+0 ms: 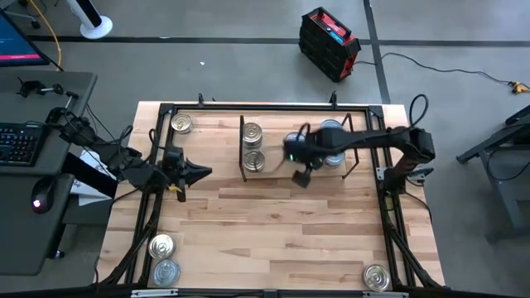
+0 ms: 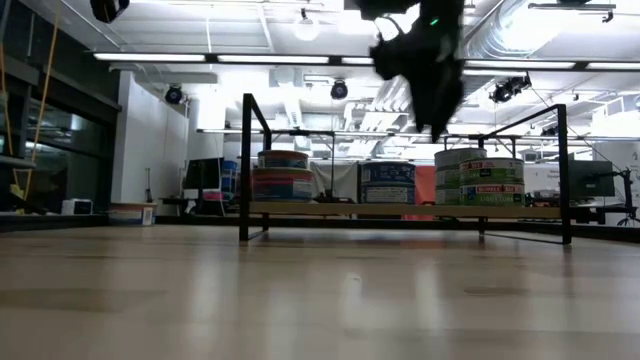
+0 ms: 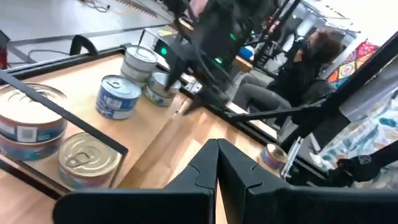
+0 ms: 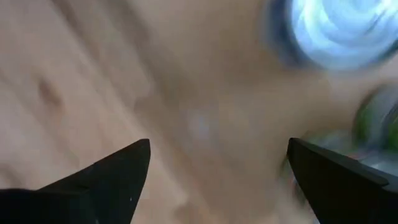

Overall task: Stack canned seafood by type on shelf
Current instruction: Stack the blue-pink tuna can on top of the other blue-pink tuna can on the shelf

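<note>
The shelf (image 1: 277,136) stands at the table's far middle, its board (image 2: 400,210) between black uprights. At its left end sit gold-lidded tins (image 1: 253,146); at its middle a blue tin (image 2: 387,183) and at its right end silver-lidded tins (image 1: 331,132). My right gripper (image 1: 302,175) hangs open above the shelf's near edge, pointing down, with nothing between its fingers (image 4: 217,168). A blurred blue-lidded tin (image 4: 336,31) shows beyond them. My left gripper (image 1: 197,172) waits shut and empty left of the shelf, its fingers (image 3: 217,152) pointing toward it.
Loose tins lie on the table: a gold one (image 1: 180,124) at the far left, a gold one (image 1: 161,245) and a silver one (image 1: 166,271) at the near left, one (image 1: 377,277) at the near right. A seated person (image 3: 298,68) shows beyond the table.
</note>
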Available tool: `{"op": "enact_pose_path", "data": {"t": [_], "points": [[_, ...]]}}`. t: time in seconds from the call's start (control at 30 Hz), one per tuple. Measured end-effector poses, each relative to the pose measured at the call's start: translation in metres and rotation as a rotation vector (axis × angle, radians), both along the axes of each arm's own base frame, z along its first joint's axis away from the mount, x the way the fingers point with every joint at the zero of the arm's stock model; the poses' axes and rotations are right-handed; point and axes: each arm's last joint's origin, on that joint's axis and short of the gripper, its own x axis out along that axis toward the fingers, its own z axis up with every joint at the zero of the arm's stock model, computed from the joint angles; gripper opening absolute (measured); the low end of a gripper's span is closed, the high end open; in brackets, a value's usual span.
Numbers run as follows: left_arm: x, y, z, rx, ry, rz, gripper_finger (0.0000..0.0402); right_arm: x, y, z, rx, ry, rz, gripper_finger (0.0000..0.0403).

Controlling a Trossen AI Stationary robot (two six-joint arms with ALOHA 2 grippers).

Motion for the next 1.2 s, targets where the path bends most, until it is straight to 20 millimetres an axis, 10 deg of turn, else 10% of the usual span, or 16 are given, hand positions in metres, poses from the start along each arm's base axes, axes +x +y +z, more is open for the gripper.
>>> {"op": "enact_pose_path", "data": {"t": [0.17, 0.43, 0.7, 0.93, 1.07, 1.2], "points": [[0.008, 0.013, 0.0, -0.069, -0.004, 0.123, 0.0, -0.013, 0.063, -0.009, 0.049, 0.067, -0.029, 0.0369], [0.016, 0.103, -0.012, -0.065, 0.4, 0.531, 0.0, -0.05, 0.141, -0.012, -0.069, 0.114, -0.36, 0.0369], [0.005, 0.208, -0.073, -0.3, 0.755, 0.915, 0.0, -0.093, 0.178, -0.009, -0.171, 0.223, -0.598, 0.0369], [-0.001, 0.258, -0.107, -0.384, 0.828, 1.092, 0.0, -0.107, 0.2, -0.011, -0.149, 0.205, -0.614, 0.0358], [0.001, 0.269, -0.128, -0.427, 0.879, 1.217, 0.0, -0.112, 0.208, -0.012, -0.147, 0.194, -0.612, 0.0267], [0.004, 0.273, -0.141, -0.437, 0.892, 1.316, 0.0, -0.113, 0.216, -0.014, -0.141, 0.115, -0.623, 0.0069]]}}
